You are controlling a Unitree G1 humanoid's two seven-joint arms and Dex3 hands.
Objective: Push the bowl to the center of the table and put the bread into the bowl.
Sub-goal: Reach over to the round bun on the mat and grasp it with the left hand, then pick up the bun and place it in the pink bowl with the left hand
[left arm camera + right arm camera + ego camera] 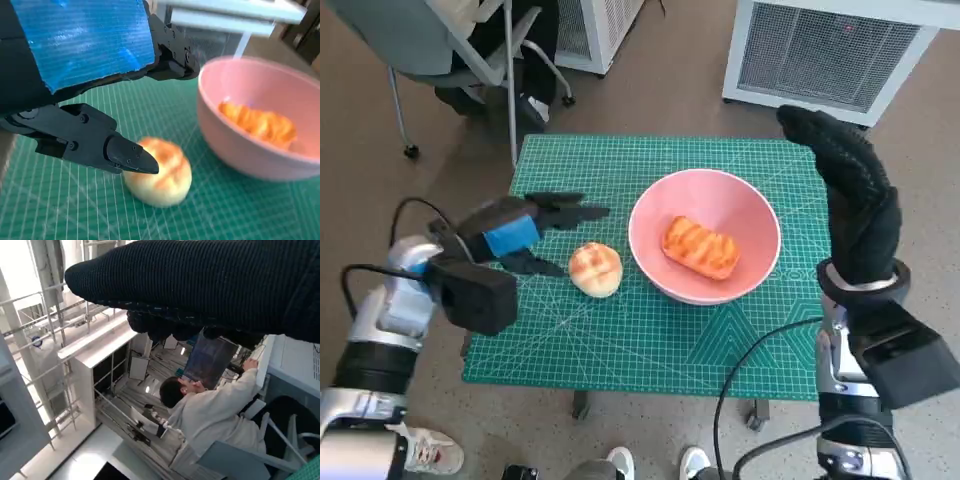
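On the green cutting mat (pixel 620 340) covering the small table, the pink bowl (pixel 755 215) sat right of centre, round, smooth-walled and deep, with a glossy pale rim. Inside it lay an oblong bread piece (pixel 700 247), orange-brown with darker grilled stripes, resting on the bowl floor. A second bread, a round bun (pixel 595 268), pale cream with a golden-brown patch on top, lay on the mat just beside the bowl's left wall, not touching it as far as the head view showed. The left hand (pixel 525 232), black with blue tape on its back, was placed left of the bun with fingers spread apart and holding nothing; in the left wrist view one fingertip (pixel 142 162) was at the bun's (pixel 162 175) near side, contact uncertain, while the other fingers (pixel 172 55) reached past it toward the bowl (pixel 250 160). The right hand (pixel 850 195), in the knitted glove, was raised upright at the table's right edge, fingers extended, empty. The right wrist view showed the glove (pixel 210 285) and a seated person (pixel 210 415) at a desk.
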